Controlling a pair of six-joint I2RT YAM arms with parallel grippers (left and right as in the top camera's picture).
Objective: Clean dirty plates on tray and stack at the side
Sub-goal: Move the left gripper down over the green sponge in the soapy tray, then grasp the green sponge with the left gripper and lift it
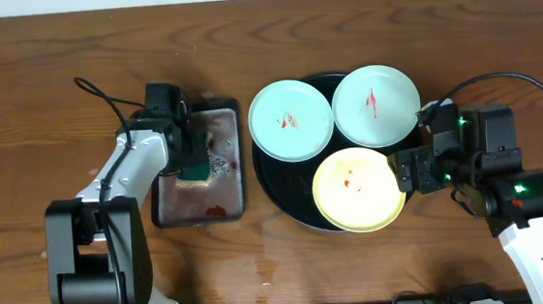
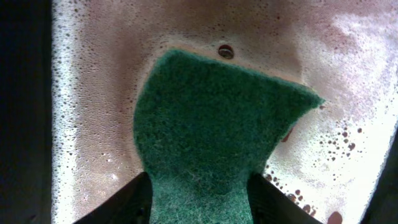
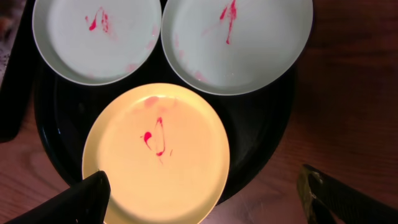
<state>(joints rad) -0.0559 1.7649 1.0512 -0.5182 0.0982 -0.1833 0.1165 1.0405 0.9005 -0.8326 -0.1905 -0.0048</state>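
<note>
Three plates lie on the black tray (image 1: 276, 181), each smeared with red sauce: a mint one (image 1: 291, 119) at the left, a mint one (image 1: 376, 105) at the back right, and a yellow one (image 1: 357, 190) in front. My right gripper (image 1: 407, 172) hangs open beside the yellow plate's right edge. In the right wrist view its jaws (image 3: 202, 186) straddle the near rim of the yellow plate (image 3: 155, 162) and touch nothing. My left gripper (image 2: 199, 186) is closing on a green sponge (image 2: 205, 124), which bends over the foamy water.
A rectangular metal pan (image 1: 203, 201) with soapy, reddish water stands left of the tray, and the left arm reaches down into it. Bare wood-grain tabletop (image 1: 53, 91) lies all around. The right arm's cable (image 1: 528, 83) loops over the table's right side.
</note>
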